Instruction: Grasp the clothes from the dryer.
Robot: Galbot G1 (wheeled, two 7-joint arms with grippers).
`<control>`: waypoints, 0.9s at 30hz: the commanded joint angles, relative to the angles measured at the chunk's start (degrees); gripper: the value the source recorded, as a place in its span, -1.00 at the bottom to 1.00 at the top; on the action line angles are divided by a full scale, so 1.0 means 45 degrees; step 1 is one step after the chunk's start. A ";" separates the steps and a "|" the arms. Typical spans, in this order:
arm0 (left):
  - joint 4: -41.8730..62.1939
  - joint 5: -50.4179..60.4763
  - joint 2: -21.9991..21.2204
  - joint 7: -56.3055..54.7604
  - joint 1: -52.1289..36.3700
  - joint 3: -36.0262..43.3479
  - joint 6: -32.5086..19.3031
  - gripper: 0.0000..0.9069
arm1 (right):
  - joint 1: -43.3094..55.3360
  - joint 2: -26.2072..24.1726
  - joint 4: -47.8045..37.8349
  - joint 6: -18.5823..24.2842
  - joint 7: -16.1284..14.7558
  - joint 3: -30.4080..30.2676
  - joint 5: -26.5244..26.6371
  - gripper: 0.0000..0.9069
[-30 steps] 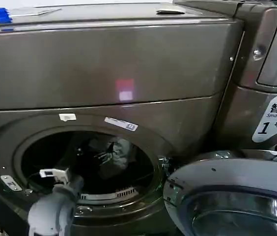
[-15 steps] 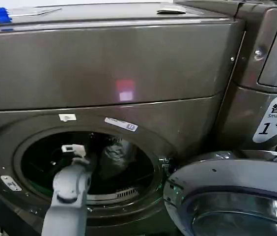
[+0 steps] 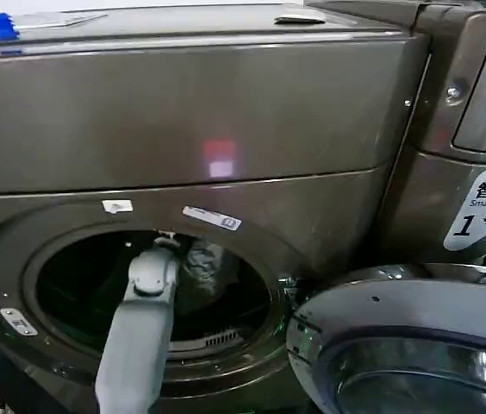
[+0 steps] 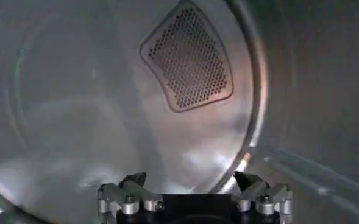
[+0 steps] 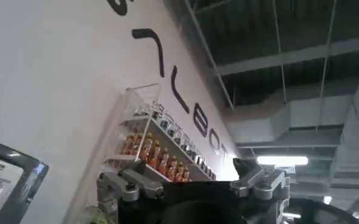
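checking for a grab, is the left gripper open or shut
Open: the left gripper fingertips stand wide apart with nothing between them, inside the dryer drum.

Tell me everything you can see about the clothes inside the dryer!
The clothes are a pale grey-white, wrinkled lump of soft fabric, bunched up with no clear shape. They sit inside the dark drum of the dryer, seen through the open round porthole, towards its upper middle. The left arm reaches into the porthole right beside them and covers their left edge, so part is hidden. Whether the left gripper, whose fingers are spread open, touches them cannot be told.
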 commanded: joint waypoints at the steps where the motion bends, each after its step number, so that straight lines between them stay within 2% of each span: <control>1: 0.4232 0.0231 -0.0373 -0.0082 -0.2777 0.0134 -0.0732 1.00 | -0.0032 -0.0024 -0.0130 0.0041 -0.0061 0.0103 -0.0007 1.00; 13: 0.7732 0.1053 -0.0701 0.0097 -0.4520 -0.0001 -0.1330 1.00 | 0.0135 -0.0028 -0.0026 0.0100 -0.0116 -0.0058 -0.0001 1.00; 18: 1.0077 0.0902 -0.0671 0.0355 -0.5611 0.0362 -0.1678 1.00 | 0.0258 -0.0018 -0.0022 0.0133 -0.0130 -0.0195 -0.0004 1.00; 22: 1.0798 0.1473 -0.0487 0.2914 -0.6230 0.1153 -0.1636 1.00 | 0.0262 -0.0050 -0.0071 0.0191 -0.0184 -0.0243 -0.0039 1.00; 27: 1.2335 0.4267 -0.0261 0.6091 -0.7348 0.2095 -0.2050 1.00 | 0.0372 -0.0031 0.0008 0.0192 -0.0183 -0.0306 -0.0023 1.00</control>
